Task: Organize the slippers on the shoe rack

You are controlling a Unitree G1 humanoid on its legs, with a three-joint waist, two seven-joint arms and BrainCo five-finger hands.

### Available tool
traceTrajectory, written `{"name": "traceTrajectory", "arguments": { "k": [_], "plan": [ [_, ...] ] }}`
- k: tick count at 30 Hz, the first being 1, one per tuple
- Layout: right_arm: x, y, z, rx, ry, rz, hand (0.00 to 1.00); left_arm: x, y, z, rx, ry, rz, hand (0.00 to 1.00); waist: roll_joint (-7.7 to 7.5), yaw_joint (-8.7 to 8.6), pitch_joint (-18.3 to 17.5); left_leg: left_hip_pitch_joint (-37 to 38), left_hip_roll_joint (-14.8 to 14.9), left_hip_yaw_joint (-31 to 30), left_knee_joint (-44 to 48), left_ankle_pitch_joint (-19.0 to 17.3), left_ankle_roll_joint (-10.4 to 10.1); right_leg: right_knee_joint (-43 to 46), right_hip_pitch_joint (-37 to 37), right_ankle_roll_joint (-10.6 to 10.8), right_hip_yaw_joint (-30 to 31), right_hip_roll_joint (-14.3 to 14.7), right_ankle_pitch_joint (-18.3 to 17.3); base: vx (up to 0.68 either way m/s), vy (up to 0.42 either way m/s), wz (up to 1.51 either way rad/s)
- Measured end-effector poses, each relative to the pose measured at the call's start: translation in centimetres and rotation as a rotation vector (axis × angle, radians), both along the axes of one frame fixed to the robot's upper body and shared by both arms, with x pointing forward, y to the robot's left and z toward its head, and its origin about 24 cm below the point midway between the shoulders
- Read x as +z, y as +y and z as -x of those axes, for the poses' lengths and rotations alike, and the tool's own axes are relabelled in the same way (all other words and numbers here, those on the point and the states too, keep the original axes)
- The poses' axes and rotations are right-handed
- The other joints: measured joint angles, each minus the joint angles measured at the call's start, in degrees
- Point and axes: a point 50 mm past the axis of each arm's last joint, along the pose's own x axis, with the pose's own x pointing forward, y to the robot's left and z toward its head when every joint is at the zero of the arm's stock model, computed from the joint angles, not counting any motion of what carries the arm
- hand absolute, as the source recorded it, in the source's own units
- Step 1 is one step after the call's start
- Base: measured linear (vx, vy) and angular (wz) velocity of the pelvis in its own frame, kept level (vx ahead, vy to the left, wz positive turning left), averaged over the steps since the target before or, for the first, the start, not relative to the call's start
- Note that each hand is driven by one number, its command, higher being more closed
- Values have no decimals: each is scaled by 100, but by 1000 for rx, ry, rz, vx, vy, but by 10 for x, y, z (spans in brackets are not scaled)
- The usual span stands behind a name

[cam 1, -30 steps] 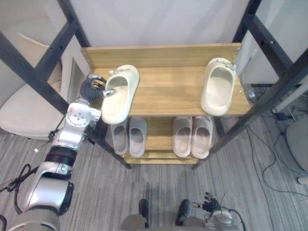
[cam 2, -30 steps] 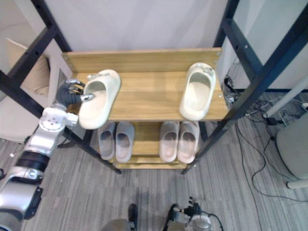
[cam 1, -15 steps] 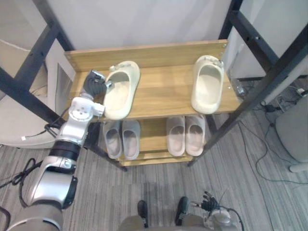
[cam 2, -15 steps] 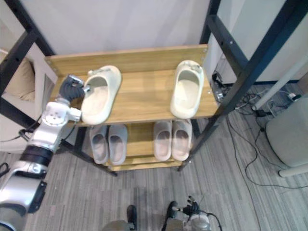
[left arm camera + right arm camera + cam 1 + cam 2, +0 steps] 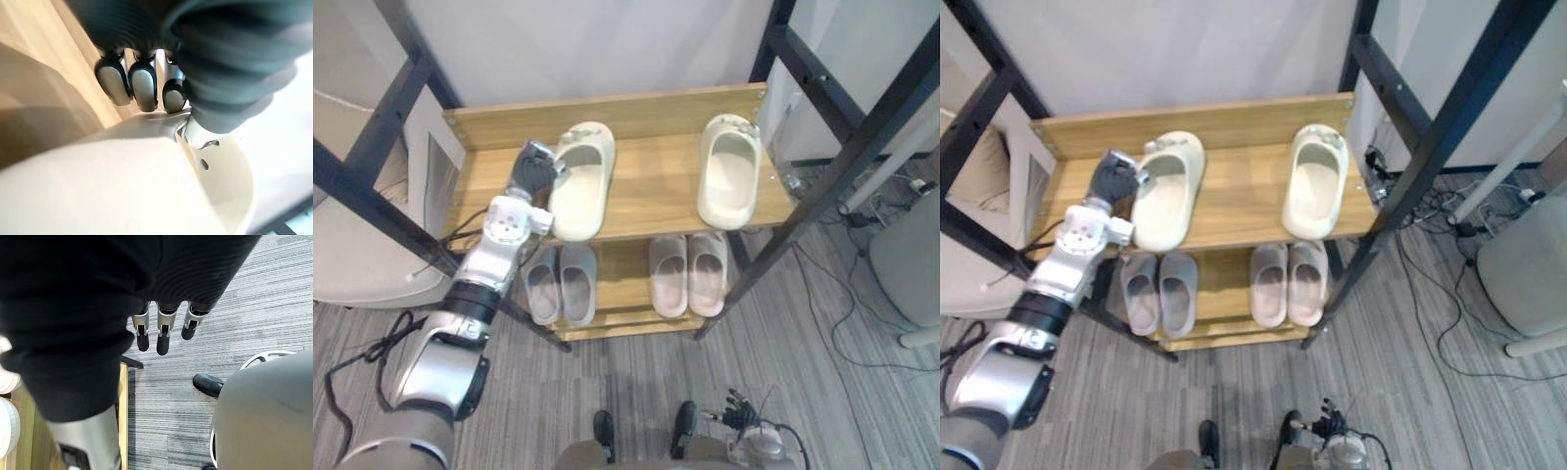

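A cream slipper [image 5: 579,184] lies toe-away on the left part of the wooden top shelf [image 5: 656,191], its heel at the front edge. My left hand [image 5: 532,168] is at its left side, fingers [image 5: 142,88] curled on the rim of the slipper [image 5: 122,196]. A second cream slipper [image 5: 729,184] lies on the right of the same shelf, apart from the first. My right hand [image 5: 740,412] hangs low near the floor, its fingers [image 5: 164,335] straight and holding nothing.
Two pairs of grey slippers [image 5: 560,284] [image 5: 688,274] sit on the lower shelf. Black frame posts [image 5: 847,157] slant past both sides of the rack. A beige cushion [image 5: 352,255] is at the left, a grey seat [image 5: 913,264] and floor cables at the right.
The camera has shifted. My left hand has carried the cream slipper rightward and further onto the top shelf; it no longer overhangs the front left corner.
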Motion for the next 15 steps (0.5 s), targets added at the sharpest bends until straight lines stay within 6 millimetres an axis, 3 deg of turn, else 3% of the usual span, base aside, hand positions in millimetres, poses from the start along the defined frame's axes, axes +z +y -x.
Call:
{"name": "traceTrajectory", "arguments": {
  "k": [4, 15],
  "plan": [
    [1, 0, -3, 2, -8, 2, 0, 7, -17, -1, -47, -25, 31, 100, 55, -83, 18, 15, -40, -3, 0, 0, 1, 9, 13, 16, -2, -34, 11, 22, 37, -1],
    [2, 0, -6, 1, -17, 6, 0, 3, -35, 1, -96, -18, 47, 100, 91, -182, 33, 90, -34, 31, -55, 9, 33, -20, 29, 19, 1, -54, 8, 0, 7, -1]
  ]
}}
